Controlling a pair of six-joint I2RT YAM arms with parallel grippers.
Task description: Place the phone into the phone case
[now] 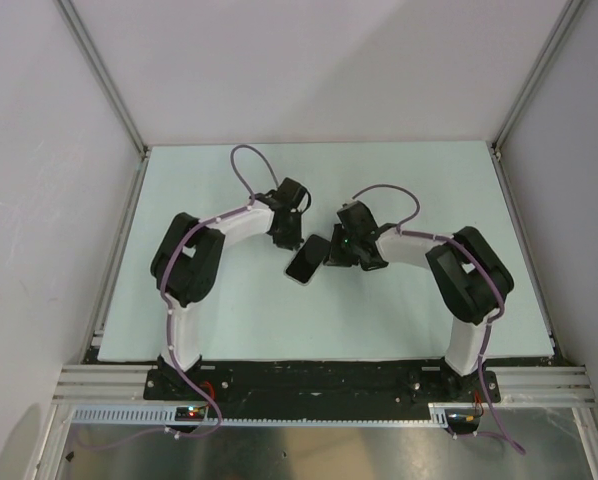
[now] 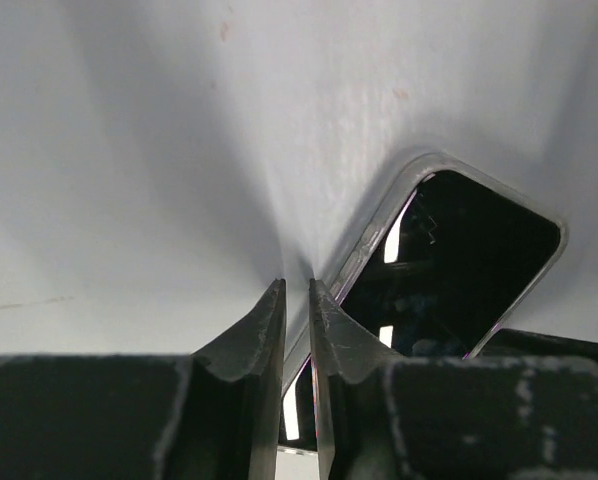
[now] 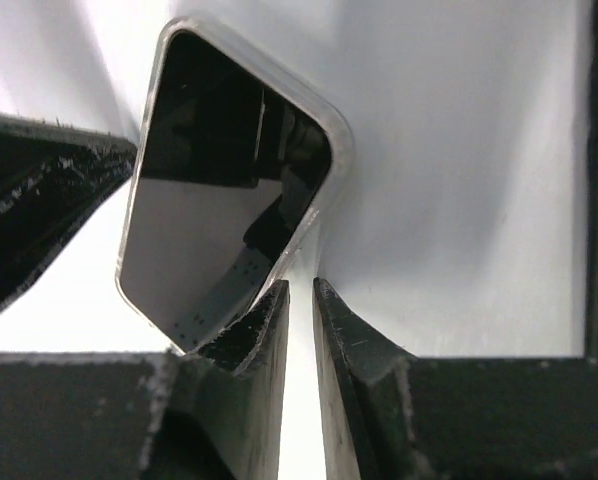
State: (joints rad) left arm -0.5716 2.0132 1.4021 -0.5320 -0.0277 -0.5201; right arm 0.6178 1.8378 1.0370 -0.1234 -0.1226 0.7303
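The phone (image 1: 307,260) lies screen up at the middle of the table, its dark glass framed by the clear case rim (image 2: 377,212). My left gripper (image 1: 291,243) stands at its left edge, jaws almost together with nothing between them. In the left wrist view the left gripper's tips (image 2: 296,287) sit right over the case's long edge, and the phone (image 2: 449,260) runs off to the right. My right gripper (image 1: 331,250) stands at the phone's right edge, part open and empty. In the right wrist view the right gripper's tips (image 3: 300,285) are beside the phone's long edge.
The pale table (image 1: 229,310) is walled by white panels on three sides, with an aluminium rail along the near edge (image 1: 319,385). The left arm's finger (image 3: 39,210) shows dark at the left of the right wrist view.
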